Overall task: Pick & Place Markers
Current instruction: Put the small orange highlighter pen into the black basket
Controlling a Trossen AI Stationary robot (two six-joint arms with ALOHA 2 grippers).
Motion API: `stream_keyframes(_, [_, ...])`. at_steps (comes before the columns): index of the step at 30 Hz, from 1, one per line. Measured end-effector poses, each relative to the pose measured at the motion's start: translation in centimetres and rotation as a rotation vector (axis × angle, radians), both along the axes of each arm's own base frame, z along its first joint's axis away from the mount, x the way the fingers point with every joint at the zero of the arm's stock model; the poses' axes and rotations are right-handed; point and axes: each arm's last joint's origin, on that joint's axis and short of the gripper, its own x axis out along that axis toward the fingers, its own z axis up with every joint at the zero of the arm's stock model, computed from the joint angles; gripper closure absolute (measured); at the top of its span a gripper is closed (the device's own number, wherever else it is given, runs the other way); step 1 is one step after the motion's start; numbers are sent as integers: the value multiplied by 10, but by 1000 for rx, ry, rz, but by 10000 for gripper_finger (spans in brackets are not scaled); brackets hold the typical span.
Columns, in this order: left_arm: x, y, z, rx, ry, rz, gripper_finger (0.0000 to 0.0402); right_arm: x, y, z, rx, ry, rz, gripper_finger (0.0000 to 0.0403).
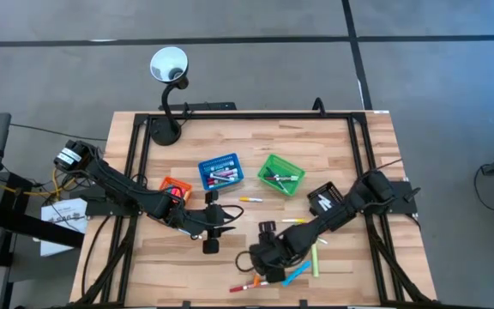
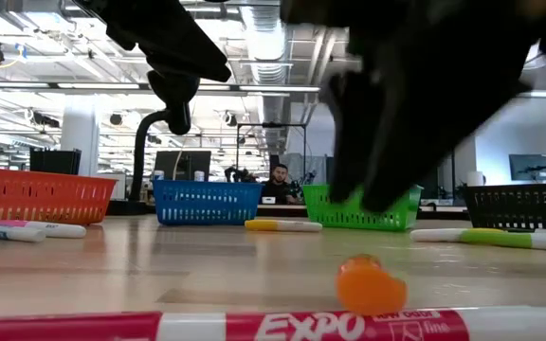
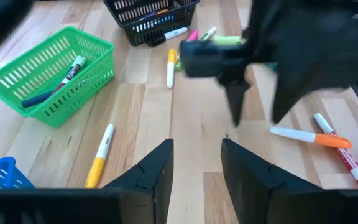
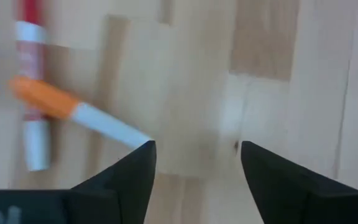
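Note:
Markers lie scattered flat on the wooden table. A white marker with an orange cap (image 4: 79, 112) (image 3: 312, 135) lies across a red-and-white marker (image 4: 33, 93) (image 2: 254, 327) near the near edge. My right gripper (image 4: 197, 155) (image 1: 256, 262) is open and hovers over bare wood just beside the orange-capped marker, fingers pointing down and touching nothing. My left gripper (image 3: 196, 168) (image 1: 211, 233) is open and waits above mid-table, facing the right gripper. A yellow-capped marker (image 3: 100, 155) (image 1: 251, 199) lies between the baskets and the grippers.
Along the far half stand the orange basket (image 1: 174, 187), blue basket (image 1: 219, 170), green basket (image 1: 281, 173) and black basket (image 1: 324, 199), some holding markers. More markers, one green (image 1: 314, 257) and one blue (image 1: 297, 273), lie under the right arm. A lamp (image 1: 168, 67) stands at the far left corner.

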Motion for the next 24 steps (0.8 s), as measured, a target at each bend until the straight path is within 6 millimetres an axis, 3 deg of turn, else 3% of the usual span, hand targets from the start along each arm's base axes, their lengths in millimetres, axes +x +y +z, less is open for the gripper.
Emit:
stream_keyframes(5, [0, 0, 0, 0, 0, 0, 271, -11, 13, 33, -41, -38, 152, 169])
stream_keyframes(8, [0, 0, 0, 0, 0, 0, 271, -14, 22, 38, -49, -86, 251, 174])
stream_keyframes(14, [0, 0, 0, -3, 0, 2, 271, -14, 28, 20, -38, -174, 379, 187])
stream_keyframes(24, [0, 0, 0, -4, 0, 2, 271, 13, 15, 6, 99, -272, 442, 196])
